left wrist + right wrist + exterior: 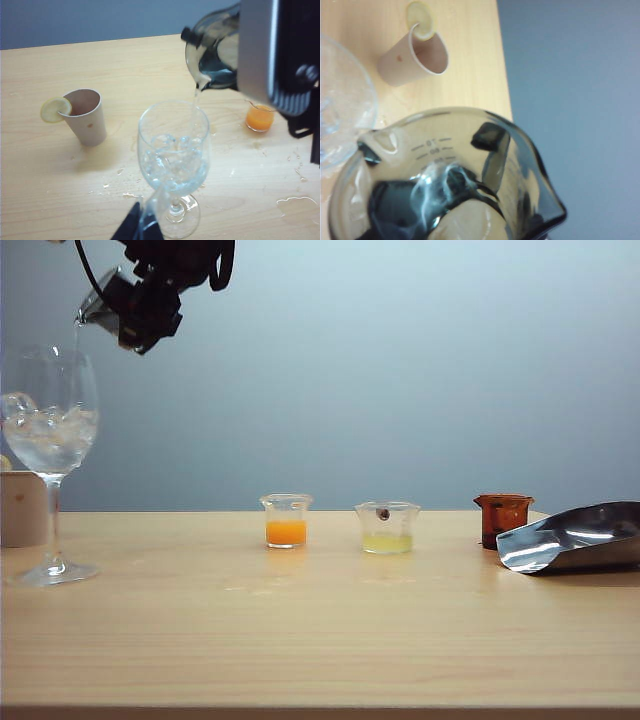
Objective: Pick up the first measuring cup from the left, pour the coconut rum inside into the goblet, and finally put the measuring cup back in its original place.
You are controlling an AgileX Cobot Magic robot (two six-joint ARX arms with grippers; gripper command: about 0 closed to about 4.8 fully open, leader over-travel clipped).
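Observation:
My right gripper (128, 308) hangs at the upper left of the exterior view, shut on the smoky-grey measuring cup (95, 308) (215, 55) (445, 175), which is tipped lip-down over the goblet (50, 430) (172, 150). A thin clear stream of coconut rum (195, 97) falls from the lip into the bowl, onto the ice cubes (45, 430). In the right wrist view the goblet rim (340, 115) lies beside the cup's lip. My left gripper (142, 227) shows only as dark fingertips close together by the goblet's foot, holding nothing.
A paper cup with a lemon slice (85, 117) (412, 55) stands behind the goblet. Along the table stand an orange-liquid cup (286, 520), a pale-yellow cup (387, 528), an amber cup (502, 518) and a metal scoop (575, 538). Spilled drops (295, 202) wet the wood.

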